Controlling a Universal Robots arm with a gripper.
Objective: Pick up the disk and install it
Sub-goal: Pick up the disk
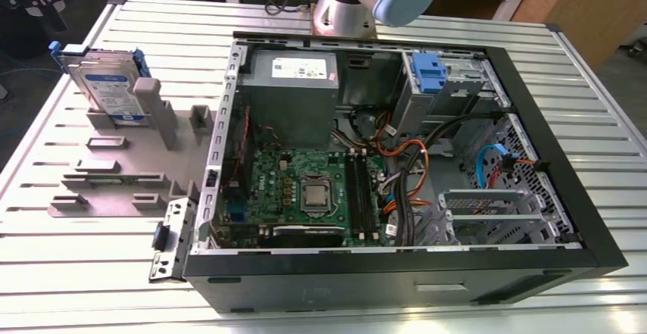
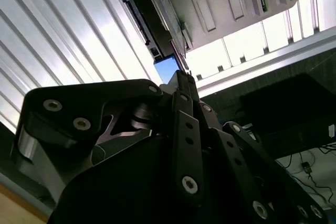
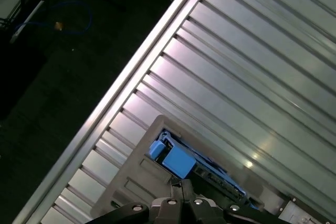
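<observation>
since the disk (image 1: pixel 106 84) stands on edge in the grey holder (image 1: pixel 132 148) on the bench (image 1: pixel 81 273), to the exterior view's left of the open computer case (image 1: pixel 404 285), you see it in the second wrist view straight out beyond the tips of your end effector (image 2: pixel 181 77), apart from them. its long axis runs nearly upright, leaning a little, with the blue carrier frame at the top end and the labelled face turned toward the exterior camera. your end effector looks closed, with nothing between its tips.
</observation>
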